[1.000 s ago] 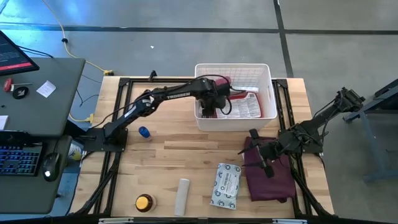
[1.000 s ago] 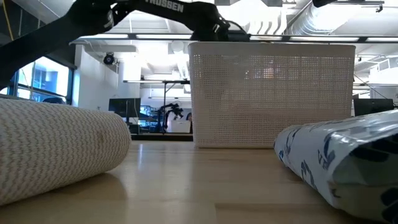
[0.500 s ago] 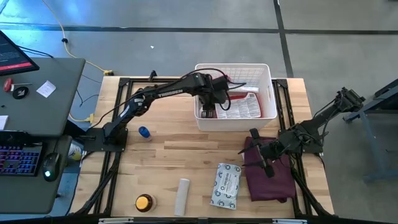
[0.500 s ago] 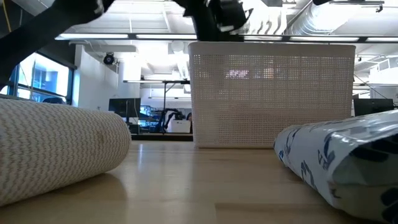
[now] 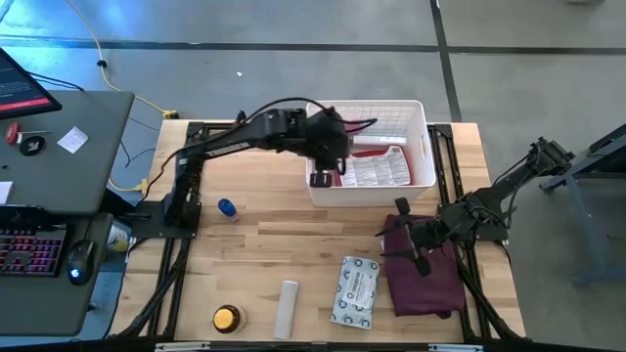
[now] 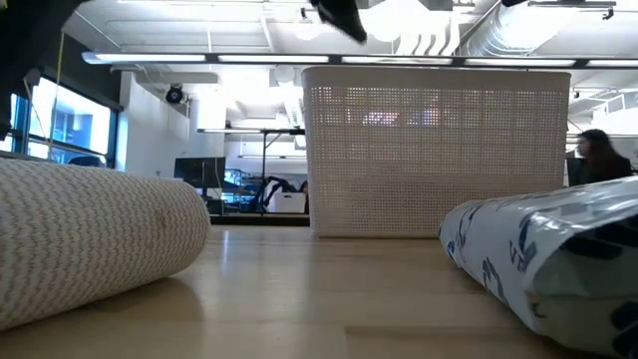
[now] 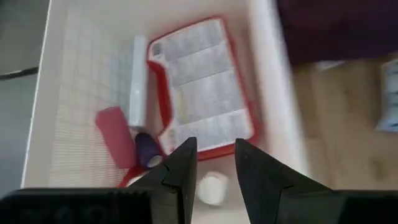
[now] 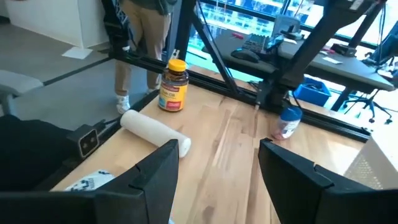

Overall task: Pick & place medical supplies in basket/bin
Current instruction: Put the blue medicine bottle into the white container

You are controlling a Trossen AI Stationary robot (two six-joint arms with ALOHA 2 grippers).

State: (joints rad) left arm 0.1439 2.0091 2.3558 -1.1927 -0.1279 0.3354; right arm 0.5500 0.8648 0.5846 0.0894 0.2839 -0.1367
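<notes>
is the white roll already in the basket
No, in the high view the white roll lies on the wooden table near its front edge, well apart from the basket at the far side.

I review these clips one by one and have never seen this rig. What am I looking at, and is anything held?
Two dark robot arms work at a wooden table. One camera looks straight down, one sits at table height, one rides on each wrist. The left gripper hangs over the near wall of the white basket, jaws open and empty; its wrist camera sees the red first-aid case and tubes inside. The right gripper waits open over the maroon cloth. On the table lie a white roll, an orange-lidded bottle, a blue-capped bottle and a grey-white packet.
</notes>
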